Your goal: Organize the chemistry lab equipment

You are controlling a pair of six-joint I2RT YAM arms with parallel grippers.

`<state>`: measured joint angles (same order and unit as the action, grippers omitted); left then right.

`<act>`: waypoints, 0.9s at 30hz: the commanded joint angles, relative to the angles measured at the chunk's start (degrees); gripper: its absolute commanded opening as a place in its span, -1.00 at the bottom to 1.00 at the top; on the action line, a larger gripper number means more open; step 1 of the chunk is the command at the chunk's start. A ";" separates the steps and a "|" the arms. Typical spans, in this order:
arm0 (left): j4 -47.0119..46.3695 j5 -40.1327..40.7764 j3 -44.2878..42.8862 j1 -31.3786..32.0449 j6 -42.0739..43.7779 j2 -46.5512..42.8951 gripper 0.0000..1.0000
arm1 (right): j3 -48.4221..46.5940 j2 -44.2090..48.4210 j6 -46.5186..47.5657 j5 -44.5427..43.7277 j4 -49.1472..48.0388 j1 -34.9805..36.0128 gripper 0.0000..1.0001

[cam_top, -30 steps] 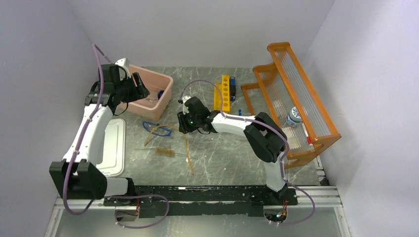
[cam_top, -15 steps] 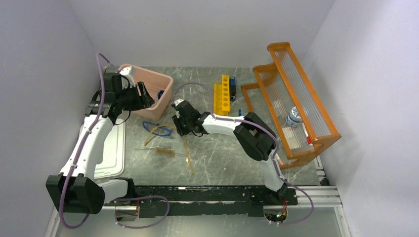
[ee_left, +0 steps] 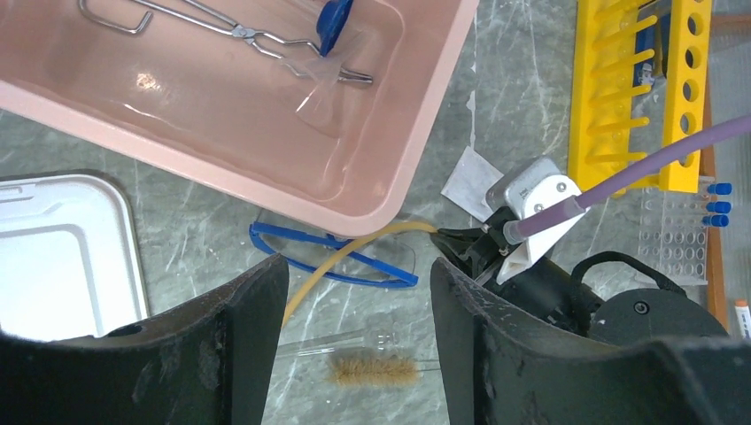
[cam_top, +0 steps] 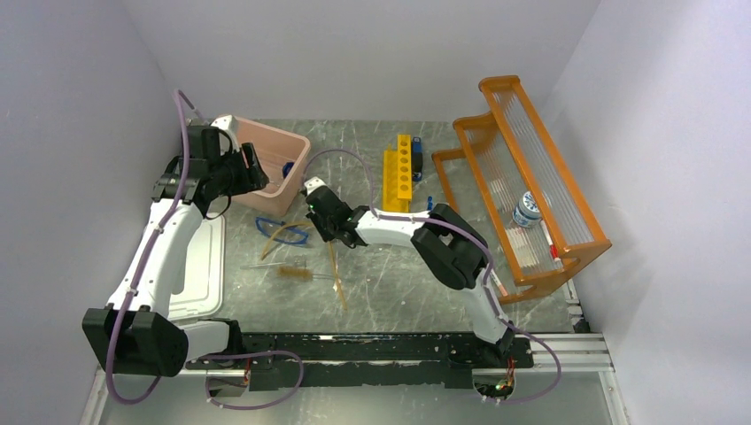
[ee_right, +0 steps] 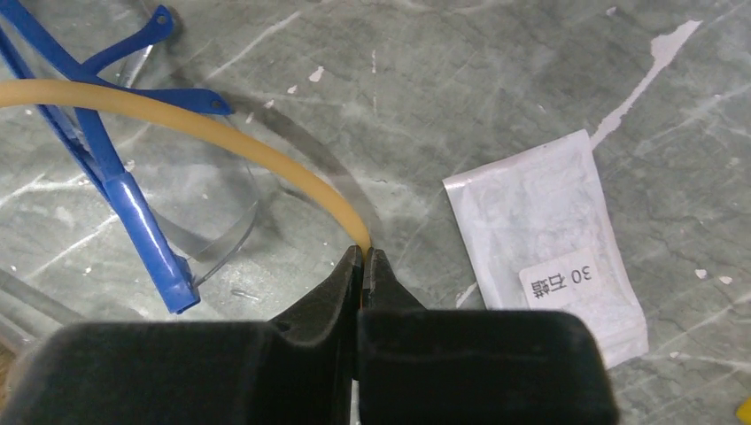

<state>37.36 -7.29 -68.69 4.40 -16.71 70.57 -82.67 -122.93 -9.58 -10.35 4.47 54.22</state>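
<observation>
My right gripper (ee_right: 363, 258) is shut on the middle of the amber rubber tubing (ee_right: 266, 150), low over the table, right of the blue-framed goggles (ee_right: 115, 177) and left of the white packet (ee_right: 549, 239). In the top view it (cam_top: 314, 215) sits just right of the pink tub (cam_top: 266, 190). My left gripper (ee_left: 359, 354) is open and empty, high over the tub's near corner. The tubing (ee_left: 354, 252) crosses the goggles (ee_left: 336, 263). A wire tube brush (ee_left: 372, 370) and a clear glass tube (ee_left: 336, 341) lie below. Metal tongs (ee_left: 257, 35) lie in the tub.
The white lid (cam_top: 199, 266) lies left of the goggles. A yellow tube rack (cam_top: 398, 164) stands behind my right arm, with tiny blue caps (ee_left: 719, 204) beside it. The big orange shelf rack (cam_top: 531, 177) at right holds a small jar (cam_top: 527, 211).
My right gripper has come down a little and shut on the tubing. My left gripper has drawn back a little from over the tub.
</observation>
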 commanded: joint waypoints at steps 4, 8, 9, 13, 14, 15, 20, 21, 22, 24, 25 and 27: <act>0.77 0.94 -2.04 0.34 -0.88 -0.08 0.29 | 0.71 7.07 2.67 -4.70 -2.14 -0.07 -1.00; -1.24 -3.01 -1.71 0.34 -2.02 -0.08 0.29 | -0.58 11.97 2.59 -2.82 -2.57 -0.07 -1.00; -1.87 -4.56 -1.70 0.34 -2.25 -0.03 0.30 | -0.95 12.90 2.46 -2.31 -2.43 -0.07 -1.00; -4.75 -11.83 -1.43 0.39 -3.99 0.41 0.32 | -1.61 16.98 2.44 -1.16 -2.10 -0.21 -1.00; -5.64 -14.15 -1.37 0.41 -5.27 0.50 0.32 | -1.61 17.98 2.51 -0.91 -2.10 -0.31 -1.00; -6.36 -15.37 -1.24 0.35 -7.15 0.59 0.33 | -1.61 18.92 2.66 -0.57 -2.16 -0.38 -1.00; -12.31 -21.97 -0.10 0.34 -16.17 0.71 0.41 | -1.21 23.23 4.20 1.63 -3.58 -0.88 -1.00; -13.74 -22.92 -0.21 0.34 -16.76 0.71 0.41 | -1.04 23.87 4.48 1.99 -3.95 -1.07 -1.00; -14.64 -23.60 -0.58 0.34 -16.57 0.86 0.40 | -0.99 24.46 4.75 2.44 -4.22 -1.24 -1.00; -15.87 -24.46 -1.69 0.34 -14.14 1.12 0.38 | -1.23 25.56 5.64 3.53 -4.24 -1.67 -1.00; -16.10 -25.00 -2.37 0.39 -12.40 1.29 0.37 | -1.32 25.94 6.27 4.41 -4.28 -1.92 -1.00; -17.03 -27.25 -3.46 0.36 -8.30 1.48 0.32 | -1.71 26.58 7.47 6.72 -4.23 -2.57 -1.00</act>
<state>25.61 -27.99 -68.97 4.51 -29.32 71.53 -83.26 -98.83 -5.15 -7.75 2.00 52.86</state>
